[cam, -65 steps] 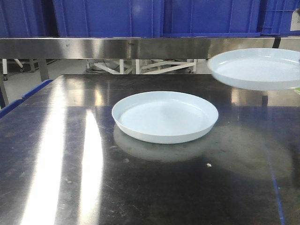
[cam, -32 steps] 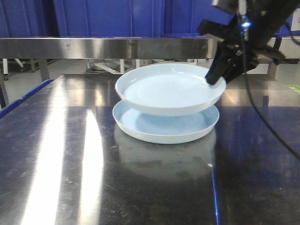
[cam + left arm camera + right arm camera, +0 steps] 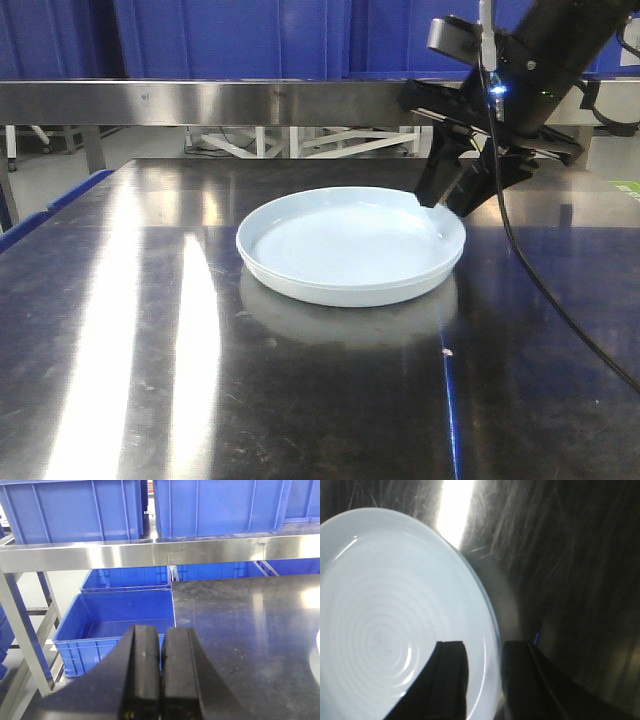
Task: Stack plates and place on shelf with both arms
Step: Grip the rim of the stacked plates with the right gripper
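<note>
Right claw [image 3: 445, 203] fingers apart, straddling the rim of the plates [image 3: 340, 245] on the desk [image 3: 150, 350]. Left claw [image 3: 161, 631] pressed together, empty; shelf [image 3: 150, 555] ahead, above.

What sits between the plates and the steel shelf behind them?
Nothing visible lies on the dark steel tabletop between the pale blue-white round plates and the brushed stainless-steel shelf. Only the right claw is there, open, straddling their far right rim. Blue plastic crates occupy the level above its rail.

Bright white glare streaks the dark tabletop [image 3: 195, 330] at left, while the right wrist view looks dim and blurred.
</note>
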